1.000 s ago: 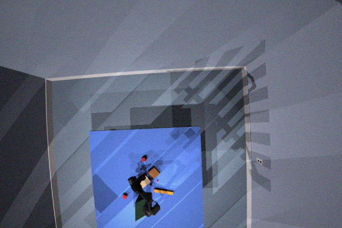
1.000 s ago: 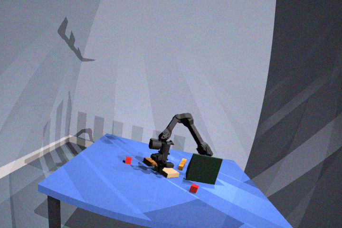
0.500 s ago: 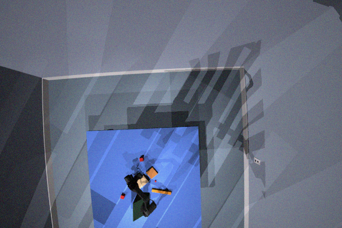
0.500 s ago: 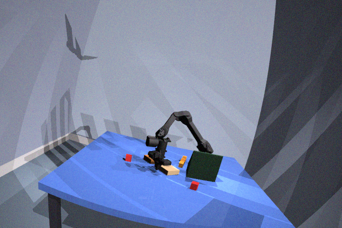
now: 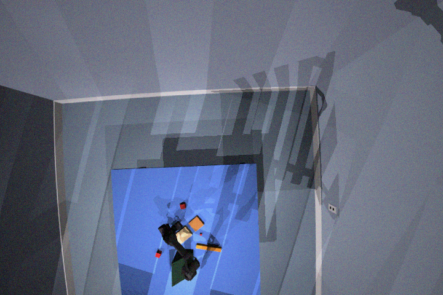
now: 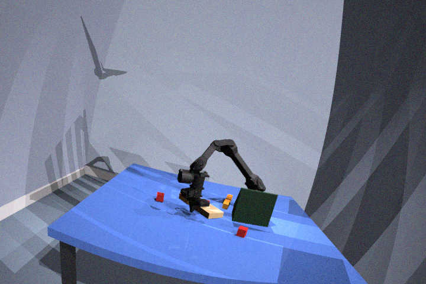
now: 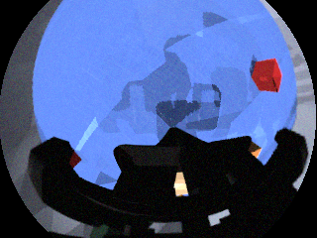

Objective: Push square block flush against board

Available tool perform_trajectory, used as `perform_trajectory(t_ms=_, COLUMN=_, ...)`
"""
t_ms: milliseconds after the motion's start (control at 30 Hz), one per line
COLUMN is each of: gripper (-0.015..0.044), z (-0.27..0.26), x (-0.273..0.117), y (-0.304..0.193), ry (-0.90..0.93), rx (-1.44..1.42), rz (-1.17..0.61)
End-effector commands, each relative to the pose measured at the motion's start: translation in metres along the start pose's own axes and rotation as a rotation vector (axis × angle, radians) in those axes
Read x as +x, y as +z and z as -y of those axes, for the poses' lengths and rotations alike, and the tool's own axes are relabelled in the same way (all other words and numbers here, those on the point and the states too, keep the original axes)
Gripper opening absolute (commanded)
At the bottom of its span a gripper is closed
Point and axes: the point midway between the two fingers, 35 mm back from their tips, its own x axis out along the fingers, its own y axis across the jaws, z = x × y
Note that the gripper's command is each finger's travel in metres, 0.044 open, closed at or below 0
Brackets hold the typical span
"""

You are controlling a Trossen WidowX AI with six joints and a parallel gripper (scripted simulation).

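An orange-brown square block [image 5: 195,223] [image 6: 183,198] [image 7: 256,151] lies flat near the table's middle. A pale wooden board [image 5: 184,235] [image 6: 212,211] [image 7: 180,185] lies beside it, toward the arm's base, partly hidden by the arm. Their facing sides are close in the top view, but I cannot tell whether they touch or which edges are even. My gripper [image 5: 176,225] [image 6: 191,209] [image 7: 172,130] is shut and empty, pointing down low at the far-left side of the pair in the top view. Contact with either part is hidden.
Small red cubes stand at the far side [image 5: 183,205] [image 6: 159,196] [image 7: 267,75] and the left [image 5: 157,254] [image 6: 242,231]. A tiny red piece [image 5: 200,234] and an orange bar [image 5: 208,247] lie right of the parts. A dark green panel [image 5: 177,272] [image 6: 254,207] stands by the arm's base.
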Motion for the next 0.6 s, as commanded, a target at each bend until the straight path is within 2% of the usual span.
perform_trajectory(t_ms=0, gripper=0.0, z=0.0, x=-0.011, y=0.0, ry=0.002, rx=-0.002, rz=-0.001)
perform_trajectory(t_ms=67, gripper=0.0, z=0.0, x=-0.041, y=0.001, ry=0.006, rx=-0.003, rz=-0.004)
perform_trajectory(t_ms=133, gripper=0.0, z=0.0, x=-0.053, y=0.0, ry=0.007, rx=-0.004, rz=-0.006)
perform_trajectory(t_ms=567, gripper=0.0, z=0.017, x=-0.055, y=0.0, ry=0.013, rx=0.058, rz=0.017)
